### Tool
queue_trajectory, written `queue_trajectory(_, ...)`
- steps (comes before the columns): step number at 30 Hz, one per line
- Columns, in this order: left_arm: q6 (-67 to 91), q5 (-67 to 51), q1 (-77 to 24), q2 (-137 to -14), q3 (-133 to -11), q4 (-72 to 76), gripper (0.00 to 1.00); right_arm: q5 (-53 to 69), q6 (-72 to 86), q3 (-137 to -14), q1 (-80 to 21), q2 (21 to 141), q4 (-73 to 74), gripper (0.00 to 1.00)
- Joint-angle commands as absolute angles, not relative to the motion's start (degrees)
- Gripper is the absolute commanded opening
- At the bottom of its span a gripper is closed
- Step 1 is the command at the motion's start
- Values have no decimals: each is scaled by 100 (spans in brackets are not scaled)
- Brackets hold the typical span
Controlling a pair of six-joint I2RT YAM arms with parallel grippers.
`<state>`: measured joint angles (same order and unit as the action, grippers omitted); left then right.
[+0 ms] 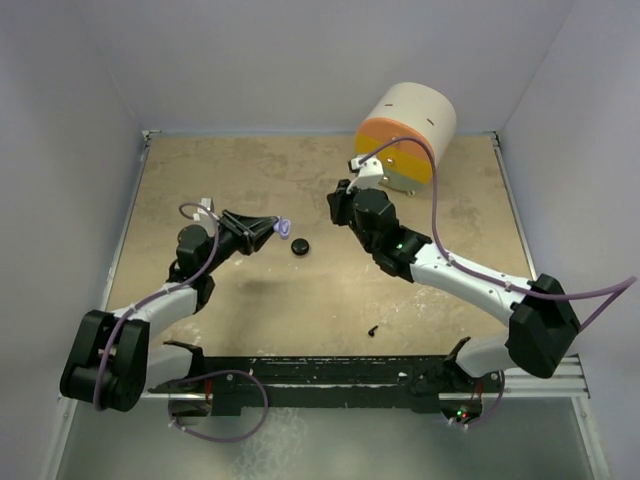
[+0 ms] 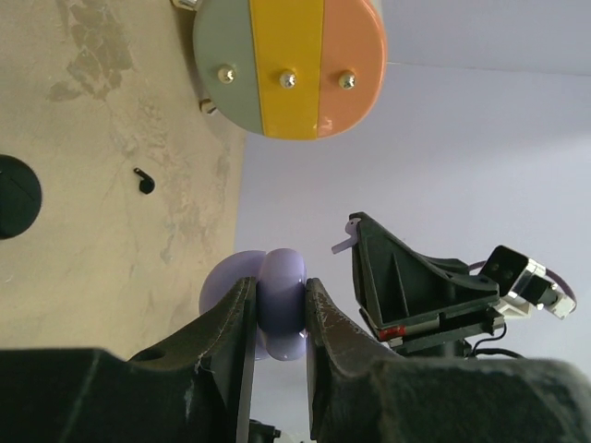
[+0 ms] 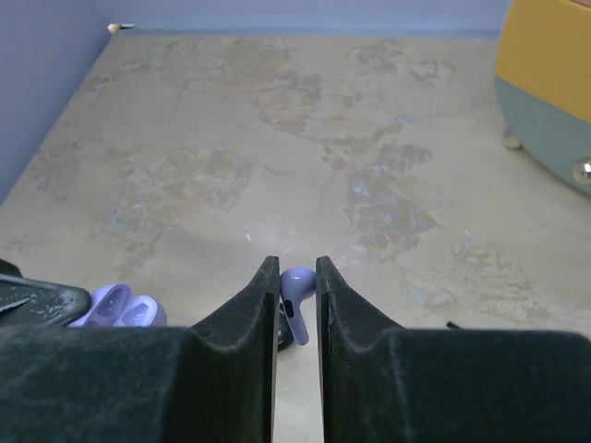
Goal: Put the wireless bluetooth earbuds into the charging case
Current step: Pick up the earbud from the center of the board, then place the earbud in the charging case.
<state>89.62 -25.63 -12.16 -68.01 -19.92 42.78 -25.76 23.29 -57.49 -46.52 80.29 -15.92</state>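
My left gripper (image 1: 273, 229) is shut on the open pale lilac charging case (image 1: 285, 226) and holds it above the table. In the left wrist view the case (image 2: 280, 277) sits pinched between the fingers (image 2: 226, 332). My right gripper (image 1: 338, 206) is shut on the lilac earbud (image 3: 297, 288), stem pointing down, a short way right of the case (image 3: 125, 306). A black earbud (image 1: 372, 329) lies loose on the table near the front; another shows in the left wrist view (image 2: 143, 181) and the right wrist view (image 3: 452, 325).
A black round puck (image 1: 299, 246) lies on the table between the grippers, below them. A round cream, orange and yellow drum (image 1: 405, 130) stands at the back right. White walls enclose the tan table (image 1: 250, 170).
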Motion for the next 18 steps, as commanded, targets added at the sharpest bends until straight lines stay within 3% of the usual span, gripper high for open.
queue_trajectory(1,9425,-2596,-1387,-7027,-2444,5177,0,-2399,1813,-5815,-4668,7889,-2495,0)
queue_trajectory(18,10413,-2070,-2267,-7955,-2852,6270,0,-1708,1455,-5358,-4668,7635,-3997,0)
